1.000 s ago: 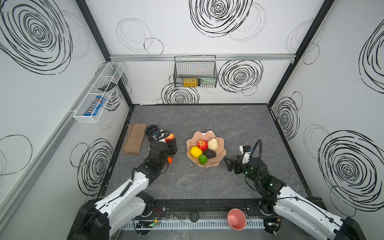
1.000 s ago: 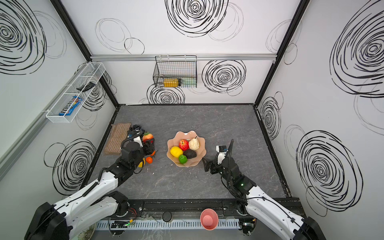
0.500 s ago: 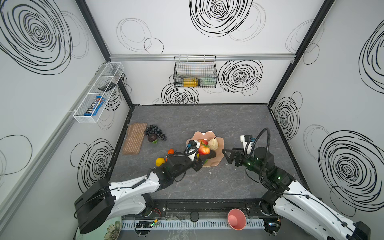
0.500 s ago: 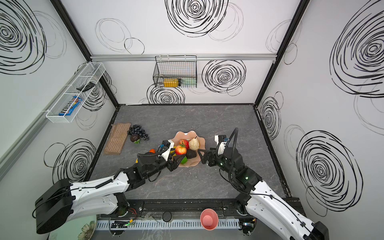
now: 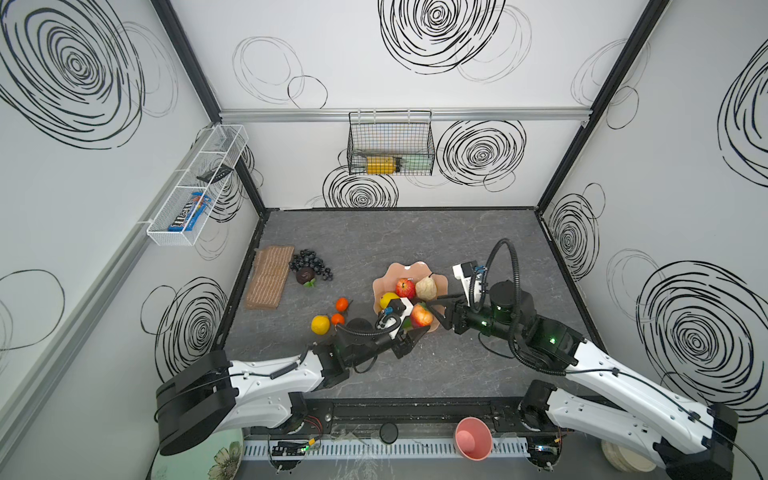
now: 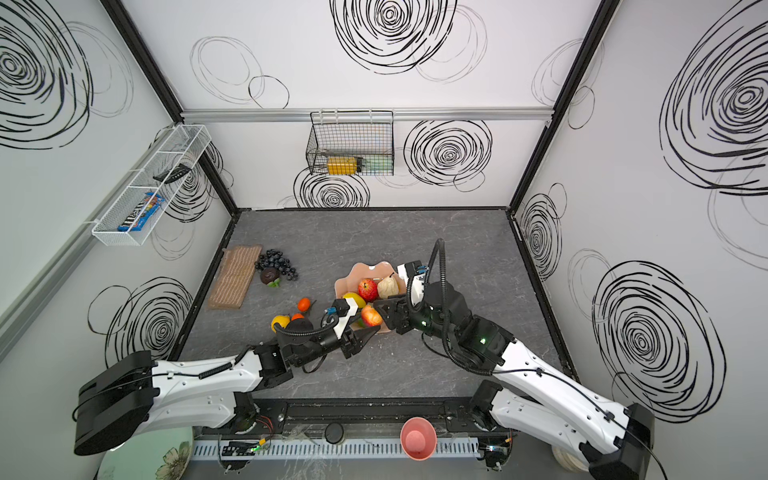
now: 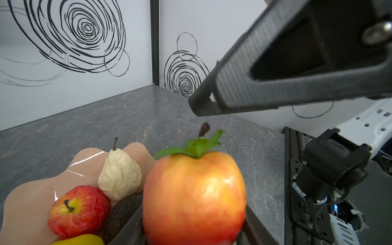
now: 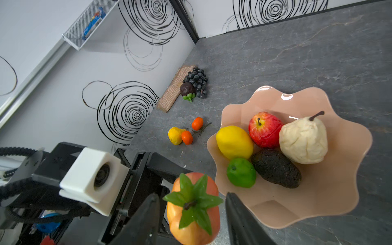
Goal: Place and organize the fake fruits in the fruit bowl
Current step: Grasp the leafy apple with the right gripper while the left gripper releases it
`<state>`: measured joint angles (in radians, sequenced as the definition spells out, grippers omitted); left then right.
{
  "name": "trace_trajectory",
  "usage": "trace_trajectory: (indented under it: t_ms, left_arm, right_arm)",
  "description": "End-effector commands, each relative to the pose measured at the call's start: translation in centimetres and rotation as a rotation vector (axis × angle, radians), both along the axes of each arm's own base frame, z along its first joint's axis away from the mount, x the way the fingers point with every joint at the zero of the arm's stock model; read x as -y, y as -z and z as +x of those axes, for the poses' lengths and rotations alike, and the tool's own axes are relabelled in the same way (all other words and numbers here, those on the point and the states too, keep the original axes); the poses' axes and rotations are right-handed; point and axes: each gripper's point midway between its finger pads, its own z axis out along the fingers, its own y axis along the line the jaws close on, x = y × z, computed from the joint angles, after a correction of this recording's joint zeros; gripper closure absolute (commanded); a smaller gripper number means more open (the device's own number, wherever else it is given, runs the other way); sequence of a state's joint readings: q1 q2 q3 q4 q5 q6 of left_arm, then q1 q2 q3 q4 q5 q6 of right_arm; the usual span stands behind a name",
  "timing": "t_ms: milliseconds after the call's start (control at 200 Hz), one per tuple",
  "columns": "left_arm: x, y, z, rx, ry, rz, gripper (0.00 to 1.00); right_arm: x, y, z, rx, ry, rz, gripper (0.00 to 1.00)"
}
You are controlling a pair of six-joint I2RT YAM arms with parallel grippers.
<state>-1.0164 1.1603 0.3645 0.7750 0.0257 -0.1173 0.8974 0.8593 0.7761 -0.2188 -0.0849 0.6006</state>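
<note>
My left gripper (image 5: pixel 415 324) (image 7: pixel 194 233) is shut on an orange-red apple (image 5: pixel 420 316) (image 8: pixel 193 210) with green leaves, held just over the near rim of the peach fruit bowl (image 5: pixel 399 268) (image 8: pixel 318 201). My right gripper (image 5: pixel 436 311) (image 8: pixel 192 195) comes from the right; its jaws straddle the same apple with a gap on each side, open. Inside the bowl lie a red apple (image 8: pixel 265 129), pear (image 8: pixel 303 140), lemon (image 8: pixel 234 142), lime (image 8: pixel 241 172) and avocado (image 8: pixel 275 168). Grapes (image 5: pixel 309 262), a dark fruit (image 5: pixel 305 275), two oranges (image 5: pixel 341 304) and a lemon (image 5: pixel 320 324) lie on the table to the left.
A brown woven mat (image 5: pixel 269 277) lies by the left wall. A pink cup (image 5: pixel 473 438) and a floral plate (image 5: pixel 224 457) sit at the front rail. A wire basket (image 5: pixel 390 149) hangs on the back wall, a white wire shelf (image 5: pixel 195 187) on the left wall.
My left arm carried the apple from the left of the table to the bowl's near edge. My right gripper moved in toward it and its jaws narrowed around the apple.
</note>
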Motion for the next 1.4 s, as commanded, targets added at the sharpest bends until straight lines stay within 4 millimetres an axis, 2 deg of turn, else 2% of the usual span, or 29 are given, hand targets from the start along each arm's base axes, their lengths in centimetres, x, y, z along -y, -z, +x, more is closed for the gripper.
trace_trajectory:
  t_ms: [0, 175, 375, 580, 715, 836, 956, 1396]
  left_arm:
    - [0.4, -1.4, -0.5, 0.069, 0.022, -0.036, 0.44]
    - [0.4, -1.4, -0.9, 0.080, 0.028, -0.034, 0.43]
    - [0.6, -1.3, -0.9, 0.080, 0.029, -0.029, 0.43]
    - [0.6, -1.2, -0.9, 0.080, 0.023, -0.026, 0.43]
    - [0.6, -1.2, -0.8, 0.079, 0.022, -0.025, 0.43]
    - [0.7, -1.1, -0.7, 0.077, 0.018, -0.020, 0.43]
    - [0.6, -1.2, -0.7, 0.078, 0.018, -0.022, 0.43]
    - [0.5, -1.3, -0.8, 0.081, 0.018, -0.027, 0.43]
  right_arm:
    - [-0.3, -0.2, -0.2, 0.014, 0.003, -0.064, 0.53]
    - [0.7, -0.5, 0.4, 0.037, 0.067, -0.112, 0.60]
    - [0.8, -0.6, 0.2, 0.045, 0.054, -0.133, 0.69]
    - [0.8, -1.0, -0.3, 0.057, 0.041, -0.136, 0.69]
    - [1.0, -2.2, -0.7, 0.087, 0.033, -0.106, 0.60]
    - [1.2, -2.5, -0.9, 0.089, 0.028, -0.112, 0.58]
    - [1.8, -1.7, -0.5, 0.087, 0.056, -0.163, 0.62]
    - [0.6, 0.1, -0.8, 0.062, 0.016, -0.223, 0.70]
